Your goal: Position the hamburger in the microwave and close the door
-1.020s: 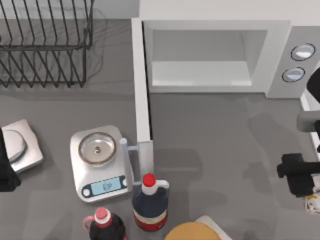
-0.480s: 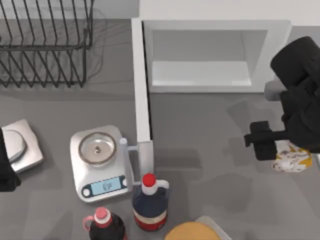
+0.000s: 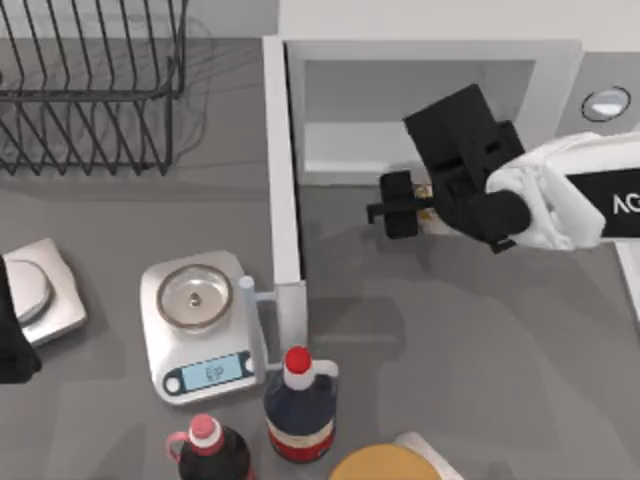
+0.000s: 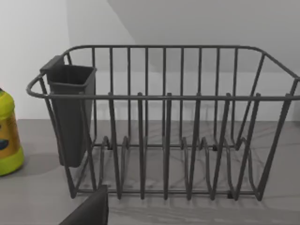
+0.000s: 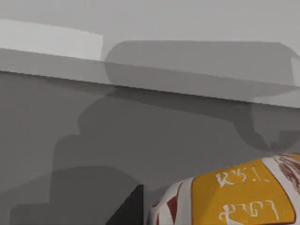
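Presently, right gripper (image 3: 425, 205) clamps the hamburger (image 5: 234, 197) between its fingers, just before the microwave (image 3: 540, 110) opening.

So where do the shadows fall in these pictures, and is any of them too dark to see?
None is dark. Top view: soft grey shadows lie on the table beneath the right pincer and beside the open door. Right wrist view: a broad blocky shadow crosses the grey surface beyond the hamburger. Left wrist view: the dish rack casts faint lines on the tabletop.
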Robot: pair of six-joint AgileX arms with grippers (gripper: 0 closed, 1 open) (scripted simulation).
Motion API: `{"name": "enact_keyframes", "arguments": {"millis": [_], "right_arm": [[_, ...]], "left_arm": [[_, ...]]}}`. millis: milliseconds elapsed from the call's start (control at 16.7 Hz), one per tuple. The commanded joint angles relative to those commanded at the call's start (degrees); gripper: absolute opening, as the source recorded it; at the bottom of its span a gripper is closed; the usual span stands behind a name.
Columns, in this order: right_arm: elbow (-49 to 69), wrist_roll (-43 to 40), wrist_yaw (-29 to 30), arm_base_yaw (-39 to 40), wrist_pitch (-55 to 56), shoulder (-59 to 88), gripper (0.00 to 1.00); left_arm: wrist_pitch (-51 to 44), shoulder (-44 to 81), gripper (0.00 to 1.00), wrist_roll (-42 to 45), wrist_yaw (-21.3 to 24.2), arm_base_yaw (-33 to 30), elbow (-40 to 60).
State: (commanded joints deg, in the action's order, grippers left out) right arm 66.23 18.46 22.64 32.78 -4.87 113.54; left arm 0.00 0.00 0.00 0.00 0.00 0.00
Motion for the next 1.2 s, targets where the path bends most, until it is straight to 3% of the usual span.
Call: {"name": "enact_keyframes", "arguments": {"millis": [240, 480, 840, 1200], "right_arm": [[2.99, -1.5, 7.34, 2.61, 21.41, 9.57, 0.0], [5.29, -2.25, 12.47, 4.29, 34.33, 15.44, 0.0], [6.15, -2.33, 14.0, 4.8, 37.61, 17.04, 0.0], [11.11, -2.86, 11.84, 3.52, 37.97, 18.57, 0.0]], "left_arm": [[0.0, 0.0, 1.0, 0.0, 0.0, 0.0, 0.0], [0.0, 0.0, 1.0, 0.0, 0.0, 0.0, 0.0], [0.0, 0.0, 1.0, 0.0, 0.0, 0.0, 0.0], [0.0, 0.0, 1.0, 0.0, 0.0, 0.0, 0.0]]}}
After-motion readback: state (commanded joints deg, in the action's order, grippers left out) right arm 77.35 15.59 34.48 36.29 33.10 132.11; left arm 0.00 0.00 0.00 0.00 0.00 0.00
